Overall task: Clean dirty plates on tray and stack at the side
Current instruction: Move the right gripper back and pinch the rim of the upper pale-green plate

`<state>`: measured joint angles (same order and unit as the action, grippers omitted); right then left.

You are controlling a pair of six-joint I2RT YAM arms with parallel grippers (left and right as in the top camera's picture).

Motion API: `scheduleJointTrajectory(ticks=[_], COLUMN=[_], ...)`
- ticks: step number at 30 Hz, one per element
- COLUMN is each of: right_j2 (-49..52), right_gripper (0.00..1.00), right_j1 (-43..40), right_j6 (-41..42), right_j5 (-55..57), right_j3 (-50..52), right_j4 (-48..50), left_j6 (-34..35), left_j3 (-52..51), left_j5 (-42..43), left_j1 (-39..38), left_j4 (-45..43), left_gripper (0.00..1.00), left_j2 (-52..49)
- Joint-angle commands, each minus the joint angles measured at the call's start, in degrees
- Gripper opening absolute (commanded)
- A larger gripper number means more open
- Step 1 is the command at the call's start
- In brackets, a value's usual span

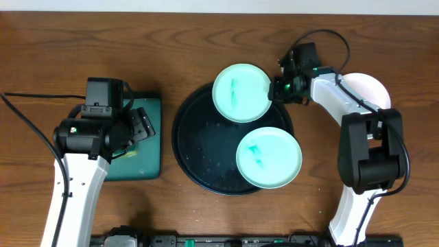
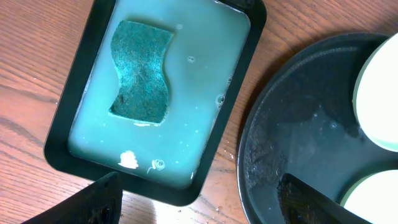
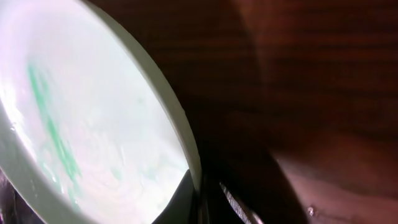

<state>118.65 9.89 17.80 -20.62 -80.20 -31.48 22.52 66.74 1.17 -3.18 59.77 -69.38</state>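
The right jaws are closed on the rim of a pale mint-green round plate [image 1: 240, 92] [image 3: 93, 124] streaked with teal, which overlaps the far rim of the large glossy black round tray [image 1: 199, 151] [image 2: 298, 124]. Nearer the robot from these jaws, a second mint-green plate [image 1: 269, 156], also smeared, is seen in that tray. To the right of them, a white round plate [image 1: 370, 86] is set on the wooden counter [image 1: 206, 34]. The left jaws are spread wide and grip nothing. Ahead of them a teal sponge [image 2: 140, 71] is soaked in a rectangular black-rimmed tray [image 2: 59, 134] of milky green liquid.

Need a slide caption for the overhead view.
Right hand grips the upper mint plate by its rim on the black tray; left hand hovers open over the green tray.
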Motion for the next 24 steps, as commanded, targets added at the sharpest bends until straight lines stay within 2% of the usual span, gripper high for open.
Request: scheduleJointTrajectory(ticks=[1,13,19,24], right_j2=[0.6,-0.2,-0.2,-0.2], right_gripper=[0.01,0.01,0.01,0.01], right_j1=[0.7,6.8,8.9,8.9], right_j6=[0.3,0.4,5.1,5.4], right_j5=[-1.4,-5.3,-1.5,-0.5], right_j3=[0.6,0.5,0.5,0.5], right_j4=[-1.3,-6.9,-7.6,-8.7], left_j6=[0.5,0.5,0.5,0.5], left_j3=[0.2,0.2,0.1,-0.5], left_j5=[-0.3,-0.3,-0.3,-5.5], left_j1=[-0.1,-0.1,-0.1,-0.1], left_j4=[0.2,0.2,0.2,-0.3], left_gripper=[0.80,0.80,0.80,0.74], left_j2=[-0.1,-0.1,-0.1,-2.1])
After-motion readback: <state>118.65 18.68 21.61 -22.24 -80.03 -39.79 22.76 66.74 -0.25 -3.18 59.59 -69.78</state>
